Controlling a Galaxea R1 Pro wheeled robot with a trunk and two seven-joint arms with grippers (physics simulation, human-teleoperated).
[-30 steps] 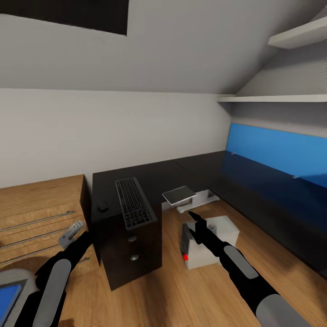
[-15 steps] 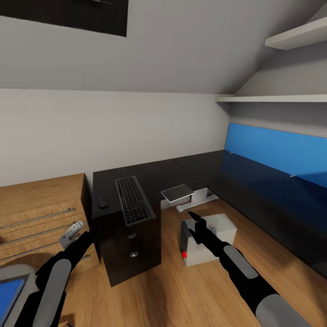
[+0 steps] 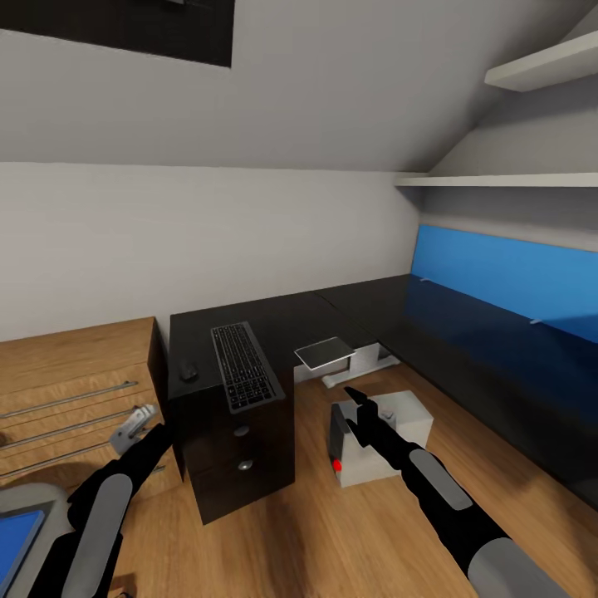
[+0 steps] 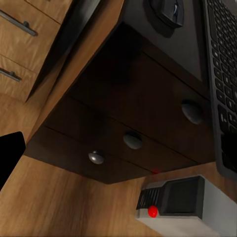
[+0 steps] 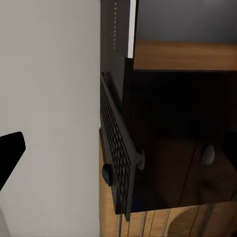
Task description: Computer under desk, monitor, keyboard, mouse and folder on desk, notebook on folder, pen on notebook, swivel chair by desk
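Observation:
The keyboard (image 3: 245, 365) and the small black mouse (image 3: 189, 371) lie on a black drawer cabinet (image 3: 241, 448). The light grey computer (image 3: 386, 436) stands on the wood floor beside the cabinet, its red light facing me. The notebook (image 3: 325, 353) lies flat at the corner of the glossy black desk (image 3: 465, 349), whose blue back panel runs along the right. At the lower left corner shows the swivel chair (image 3: 37, 498) with the blue folder (image 3: 15, 540) on it. My left gripper (image 3: 133, 426) hangs open before the cabinet. My right gripper (image 3: 355, 409) is open above the computer. The left wrist view shows the mouse (image 4: 170, 10), keyboard (image 4: 224, 74) and computer (image 4: 182, 202).
A light-wood drawer unit (image 3: 75, 374) with metal handles stands left of the cabinet. White shelves (image 3: 540, 66) hang on the wall above the desk. A white desk foot (image 3: 361, 370) rests on the floor behind the computer.
The whole view shifted slightly a second ago as the camera moved. Both arms keep the same pose, and nothing was picked up or let go.

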